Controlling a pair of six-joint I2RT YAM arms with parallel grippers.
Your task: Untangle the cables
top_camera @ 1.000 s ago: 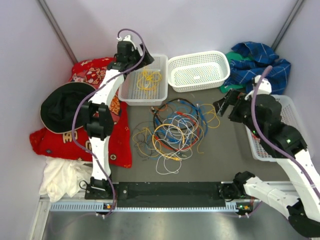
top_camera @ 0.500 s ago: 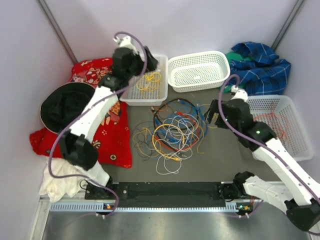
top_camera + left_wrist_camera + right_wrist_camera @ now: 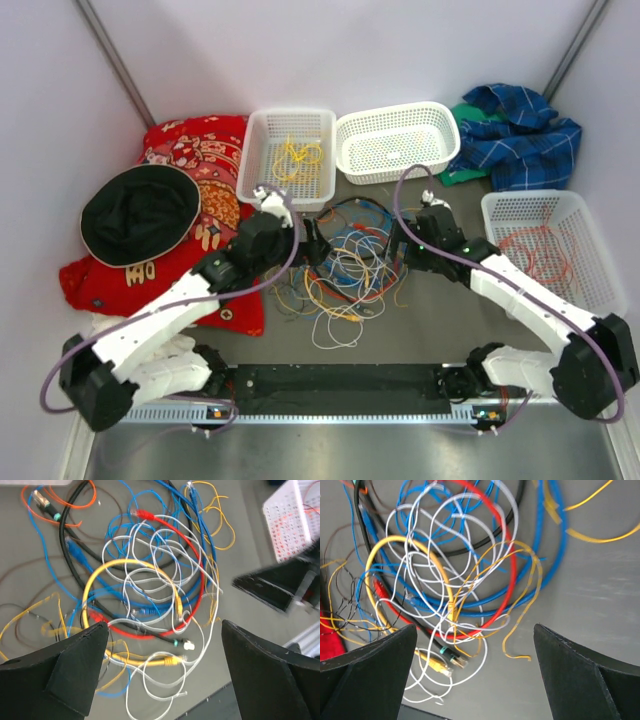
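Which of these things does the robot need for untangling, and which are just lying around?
For the job: cable tangle; likely also the basket with yellow cables, middle basket, basket with orange cables.
Just lying about: black hat, red cushion, blue checked cloth.

A fixed camera looked down from above on the tangled heap of thin multicoloured cables; both wrist cameras faced down, close over that same heap.
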